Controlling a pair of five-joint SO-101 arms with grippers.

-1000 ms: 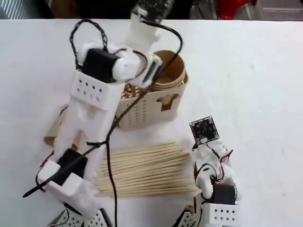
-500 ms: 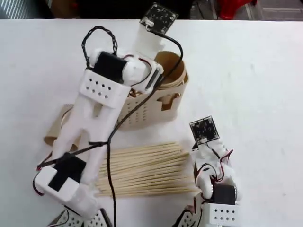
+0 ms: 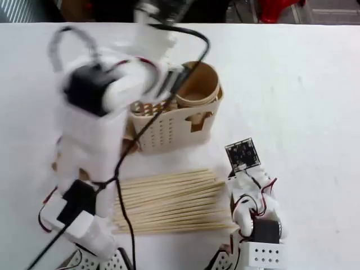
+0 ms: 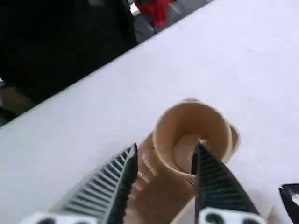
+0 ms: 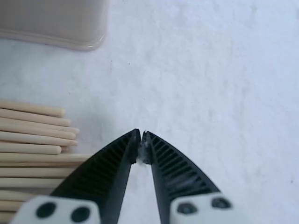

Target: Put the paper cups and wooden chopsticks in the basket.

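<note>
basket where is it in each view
High view: basket centre, just behind the wooden chopsticks.
Left wrist view: beneath the open left hand, holding a paper cup.
Right wrist view: its wall, beyond the chopstick ends, ahead of the shut right hand.
Shared landmark: the chopsticks, in high and right wrist views.

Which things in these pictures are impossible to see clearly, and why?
- High view: the blurred left arm covers the left half of the basket.
- Left wrist view: the left gripper hides the basket's contents beside the paper cup.
- Right wrist view: the chopsticks are cut off by the edge; their number is unclear.
</note>
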